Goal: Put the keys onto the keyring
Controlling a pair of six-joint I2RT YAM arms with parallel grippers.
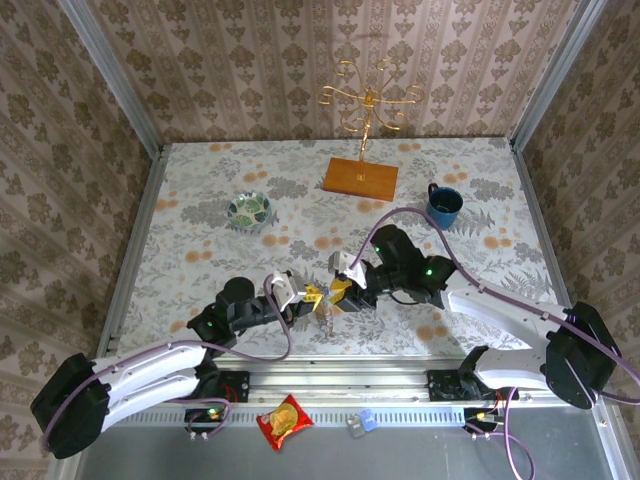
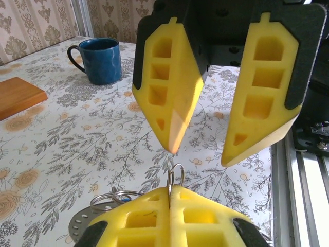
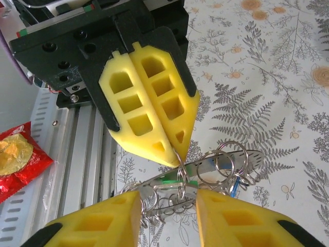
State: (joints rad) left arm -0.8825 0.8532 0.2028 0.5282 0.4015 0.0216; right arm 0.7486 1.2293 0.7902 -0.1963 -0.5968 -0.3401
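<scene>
My left gripper [image 2: 169, 194] is shut on a small wire ring [image 2: 175, 176] that stands up between its yellow pads. Below that ring hangs the keyring [image 3: 216, 165], a flat grey metal piece carrying several small wire rings. A green key head [image 3: 173, 181] and a blue key [image 3: 234, 188] show among those rings. My right gripper [image 3: 167, 208] is open, one pad on each side of the hanging bunch, touching nothing. From above, both grippers meet tip to tip over the table's near middle, left gripper [image 1: 312, 294] and right gripper [image 1: 343, 291], with the keyring [image 1: 325, 318] dangling below.
A blue mug [image 1: 444, 204] stands at the back right, and a green-patterned bowl [image 1: 249, 209] at the back left. A gold wire stand on a wooden base [image 1: 361, 177] is at the back centre. A red snack packet [image 1: 285, 421] lies on the near rail.
</scene>
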